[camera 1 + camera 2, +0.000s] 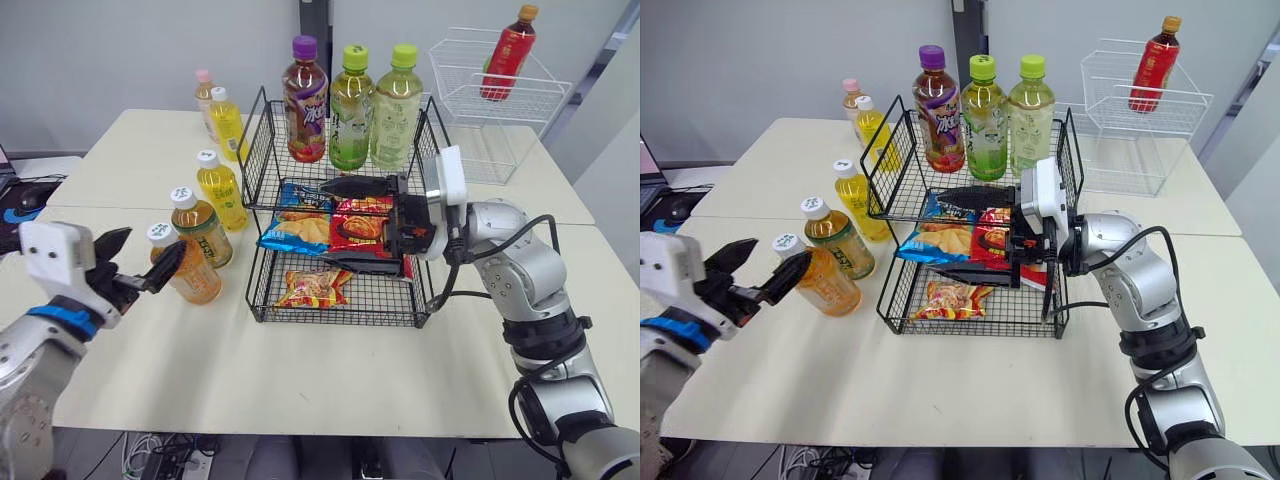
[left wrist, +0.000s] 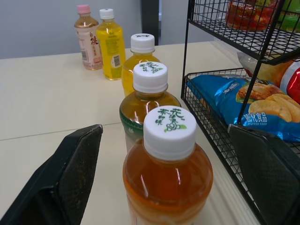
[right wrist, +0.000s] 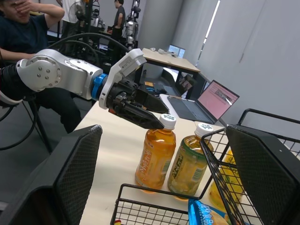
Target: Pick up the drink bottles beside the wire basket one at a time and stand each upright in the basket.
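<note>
The desk [image 1: 300,390] carries a black tiered wire basket [image 1: 262,275] at its centre. From the basket's 3 o'clock the right gripper [image 1: 330,222] reaches into the tier below the top, its fingers spread wide over the snack bags [image 1: 300,232] and holding nothing. At the basket's 8 o'clock the left gripper [image 1: 155,240] is open, with a finger on either side of the orange tea bottle [image 1: 192,278], which stands upright on the desk. Four more bottles [image 1: 220,190] line up from there towards 11 o'clock. Three bottles [image 1: 350,105] stand in the top tier.
</note>
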`<state>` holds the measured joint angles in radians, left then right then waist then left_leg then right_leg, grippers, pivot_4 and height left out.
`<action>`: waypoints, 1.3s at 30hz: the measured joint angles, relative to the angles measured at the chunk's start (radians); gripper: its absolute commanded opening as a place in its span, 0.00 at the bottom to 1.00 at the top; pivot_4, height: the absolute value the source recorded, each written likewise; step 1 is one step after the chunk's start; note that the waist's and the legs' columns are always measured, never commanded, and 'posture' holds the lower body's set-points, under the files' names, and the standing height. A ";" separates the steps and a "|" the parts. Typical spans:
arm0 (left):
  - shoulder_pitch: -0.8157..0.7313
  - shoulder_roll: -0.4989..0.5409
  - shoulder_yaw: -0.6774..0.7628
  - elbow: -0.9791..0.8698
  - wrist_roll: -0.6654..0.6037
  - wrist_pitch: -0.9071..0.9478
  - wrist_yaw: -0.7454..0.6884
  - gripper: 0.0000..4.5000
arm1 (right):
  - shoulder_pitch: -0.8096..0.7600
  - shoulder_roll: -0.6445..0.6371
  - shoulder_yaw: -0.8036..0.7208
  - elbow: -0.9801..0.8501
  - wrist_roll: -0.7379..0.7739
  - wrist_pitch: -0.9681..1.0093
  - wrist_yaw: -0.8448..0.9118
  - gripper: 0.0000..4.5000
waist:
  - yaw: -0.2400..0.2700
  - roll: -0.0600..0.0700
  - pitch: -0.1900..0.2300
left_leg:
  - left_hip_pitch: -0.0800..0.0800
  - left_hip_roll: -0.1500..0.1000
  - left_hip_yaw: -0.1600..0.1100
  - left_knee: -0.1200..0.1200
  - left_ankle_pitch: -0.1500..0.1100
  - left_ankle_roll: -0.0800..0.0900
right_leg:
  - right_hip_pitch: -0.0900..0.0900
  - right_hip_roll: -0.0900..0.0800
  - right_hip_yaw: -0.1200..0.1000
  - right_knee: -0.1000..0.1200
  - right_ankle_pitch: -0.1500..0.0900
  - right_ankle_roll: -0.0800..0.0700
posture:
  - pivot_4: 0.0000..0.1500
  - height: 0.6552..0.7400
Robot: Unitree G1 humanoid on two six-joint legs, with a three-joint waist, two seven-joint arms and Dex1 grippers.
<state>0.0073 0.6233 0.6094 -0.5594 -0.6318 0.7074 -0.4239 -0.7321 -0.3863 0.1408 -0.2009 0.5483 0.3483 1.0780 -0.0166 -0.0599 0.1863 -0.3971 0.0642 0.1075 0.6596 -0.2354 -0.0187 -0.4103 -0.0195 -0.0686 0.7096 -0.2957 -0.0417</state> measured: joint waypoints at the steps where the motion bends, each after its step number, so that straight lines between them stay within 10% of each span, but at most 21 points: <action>1: -0.016 0.000 -0.018 0.015 0.010 -0.015 0.001 0.99 | 0.000 -0.001 0.000 -0.003 -0.001 0.001 -0.009 1.00 | 0.000 0.000 0.000 | 0.000 0.000 0.000 0.000 0.000 0.000 | 0.000 0.000 0.000 0.000 0.000 0.000 | 1.00 1.00; 13: -0.061 0.014 -0.114 0.098 0.067 -0.065 -0.009 0.99 | 0.014 -0.016 -0.001 -0.040 -0.017 0.008 -0.042 1.00 | 0.002 0.000 0.000 | -0.001 0.000 0.000 -0.001 0.000 0.000 | 0.000 0.000 -0.001 -0.003 0.000 0.001 | 1.00 1.00; 24: -0.110 0.032 -0.149 0.145 0.101 -0.101 -0.037 0.32 | 0.019 -0.026 -0.001 -0.048 -0.018 0.010 -0.065 1.00 | 0.002 0.000 0.000 | -0.001 -0.001 0.001 -0.015 0.001 -0.001 | 0.000 0.000 -0.001 -0.014 0.001 0.002 | 1.00 1.00; 39: -0.045 0.092 -0.001 0.105 -0.060 -0.010 -0.096 0.31 | 0.039 -0.019 -0.002 -0.069 -0.009 0.011 -0.097 1.00 | -0.011 0.000 0.000 | -0.002 0.000 0.001 -0.016 0.001 -0.001 | -0.001 0.000 -0.002 -0.016 0.001 0.002 | 1.00 1.00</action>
<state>-0.0377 0.7148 0.6081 -0.4549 -0.6916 0.6970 -0.5199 -0.6932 -0.4049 0.1386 -0.2702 0.5393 0.3590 0.9806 -0.0277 -0.0602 0.1866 -0.3988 0.0639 0.1085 0.6432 -0.2345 -0.0198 -0.4114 -0.0193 -0.0706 0.6934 -0.2949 -0.0397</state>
